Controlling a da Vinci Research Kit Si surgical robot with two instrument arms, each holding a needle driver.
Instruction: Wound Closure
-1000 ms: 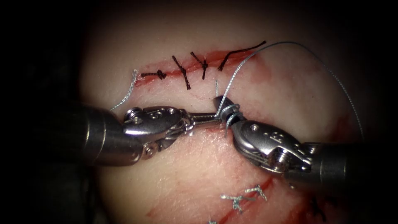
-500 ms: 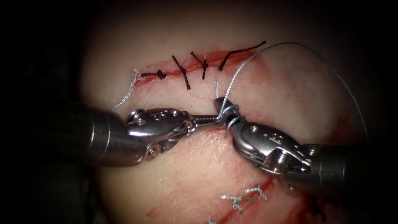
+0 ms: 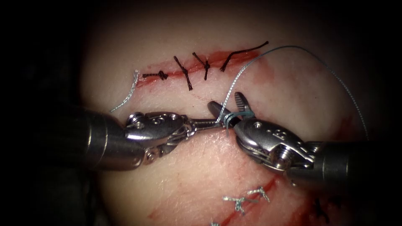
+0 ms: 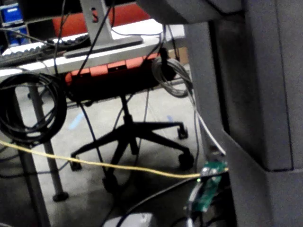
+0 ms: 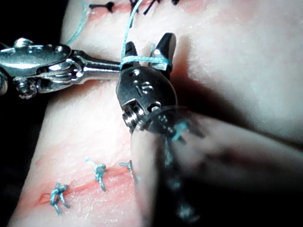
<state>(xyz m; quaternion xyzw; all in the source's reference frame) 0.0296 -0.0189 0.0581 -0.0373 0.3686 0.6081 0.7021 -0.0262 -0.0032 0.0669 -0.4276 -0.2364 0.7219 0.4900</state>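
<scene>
Right tool (image 3: 228, 104) comes in from the right, jaws spread apart in a V, nothing between them. Light blue thread (image 3: 293, 49) is wrapped in loops around the base of those jaws, just where they hinge. In the right wrist view the same right tool (image 5: 149, 49) shows both jaws parted with the thread (image 5: 142, 60) crossing them as a band.

Left tool (image 3: 213, 121) comes in from the left, thin jaws closed together, tip right at the wrapped loops beside the right tool's hinge. It seems to pinch the thread there; the contact itself is too small to confirm. Left tool (image 5: 111, 66) in the right wrist view reaches up against the right tool's body at the loops.

From the loops the thread runs up toward the right end of the cut (image 3: 197, 65), then arcs wide over the tissue (image 3: 201, 167) to the right and drops down near the right tool's shaft. Needle not identifiable; cannot tell where it is or whether it sits in the tissue.

Cut lies above both tools, with dark stitches (image 3: 184, 73) across it and red fluid (image 3: 217, 56) along its line. A pale cut thread end (image 3: 127, 94) lies off the cut's left end. More pale knots (image 3: 245, 200) sit on a second red line below the tools.

Left wrist view: office chair (image 4: 128, 137), cables (image 4: 28, 109), floor.
</scene>
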